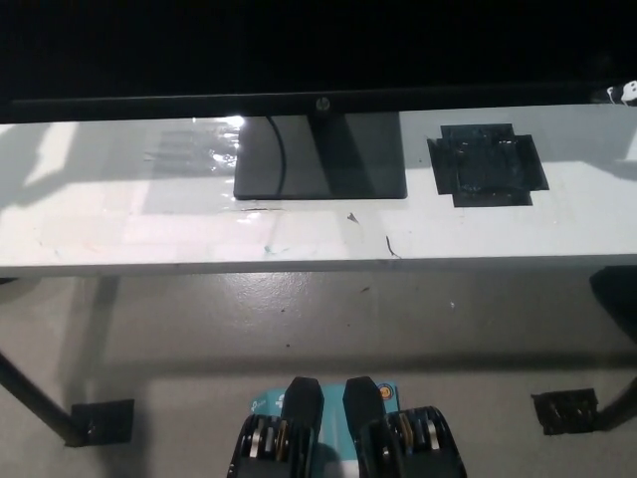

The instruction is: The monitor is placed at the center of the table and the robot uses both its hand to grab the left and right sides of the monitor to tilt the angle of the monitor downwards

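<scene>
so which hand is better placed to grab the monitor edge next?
Cannot say: neither hand shows in the head view. The black flat-screen monitor spans the white table, square stand centred, so both sides look equally far.

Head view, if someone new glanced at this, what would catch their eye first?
The big black monitor fills the whole top of the picture, its square base standing mid-table. Next comes the dark tape patch on the white table, right of the base. Neither of the robot's hands is in view.
</scene>
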`<state>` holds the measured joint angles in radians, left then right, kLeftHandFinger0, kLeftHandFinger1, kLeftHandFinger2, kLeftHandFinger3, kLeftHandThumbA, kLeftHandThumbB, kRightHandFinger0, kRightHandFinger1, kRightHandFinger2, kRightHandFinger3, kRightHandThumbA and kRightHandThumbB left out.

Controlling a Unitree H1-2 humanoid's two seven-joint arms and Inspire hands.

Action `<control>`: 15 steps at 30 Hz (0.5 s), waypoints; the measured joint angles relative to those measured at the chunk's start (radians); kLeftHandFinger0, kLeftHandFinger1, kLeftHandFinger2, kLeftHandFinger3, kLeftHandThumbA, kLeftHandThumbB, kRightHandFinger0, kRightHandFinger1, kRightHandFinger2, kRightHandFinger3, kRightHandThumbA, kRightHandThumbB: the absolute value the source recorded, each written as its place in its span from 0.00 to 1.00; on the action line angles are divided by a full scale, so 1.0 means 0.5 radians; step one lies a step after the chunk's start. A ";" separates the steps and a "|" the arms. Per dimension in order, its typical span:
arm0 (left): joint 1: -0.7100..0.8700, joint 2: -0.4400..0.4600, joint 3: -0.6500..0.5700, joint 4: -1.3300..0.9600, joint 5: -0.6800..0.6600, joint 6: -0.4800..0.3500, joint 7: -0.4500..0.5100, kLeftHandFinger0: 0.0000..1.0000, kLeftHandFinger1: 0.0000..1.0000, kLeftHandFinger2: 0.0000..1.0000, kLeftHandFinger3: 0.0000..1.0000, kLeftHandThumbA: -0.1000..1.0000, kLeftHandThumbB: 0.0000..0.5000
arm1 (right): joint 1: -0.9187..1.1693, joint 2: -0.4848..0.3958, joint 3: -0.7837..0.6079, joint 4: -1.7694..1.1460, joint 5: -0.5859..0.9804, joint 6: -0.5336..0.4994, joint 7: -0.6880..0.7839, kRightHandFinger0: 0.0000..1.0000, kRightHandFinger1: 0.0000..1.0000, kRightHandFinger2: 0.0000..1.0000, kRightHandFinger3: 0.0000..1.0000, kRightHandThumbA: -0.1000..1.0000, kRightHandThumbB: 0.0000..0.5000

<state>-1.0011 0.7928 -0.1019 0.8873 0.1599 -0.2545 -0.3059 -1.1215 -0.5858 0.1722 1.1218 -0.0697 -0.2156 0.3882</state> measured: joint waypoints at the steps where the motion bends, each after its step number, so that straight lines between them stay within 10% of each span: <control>1: -0.043 -0.008 -0.026 0.049 0.019 0.000 0.001 1.00 1.00 1.00 1.00 0.90 1.00 | -0.017 0.002 0.012 0.030 -0.022 -0.011 -0.010 1.00 1.00 1.00 1.00 0.88 0.95; 4: -0.147 -0.045 -0.098 0.197 0.070 -0.025 0.009 1.00 1.00 1.00 1.00 0.71 0.94 | -0.052 0.013 0.038 0.087 -0.074 -0.042 -0.040 1.00 1.00 1.00 1.00 0.88 0.95; 15: -0.429 -0.106 -0.624 0.682 0.358 -0.180 0.221 1.00 1.00 1.00 1.00 0.84 1.00 | -0.060 0.038 0.061 0.153 -0.194 -0.085 -0.139 1.00 1.00 1.00 1.00 0.80 0.95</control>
<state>-1.2157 0.7400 -0.4139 1.2284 0.3391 -0.3445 -0.1953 -1.1515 -0.5666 0.2028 1.1986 -0.1666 -0.2583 0.3188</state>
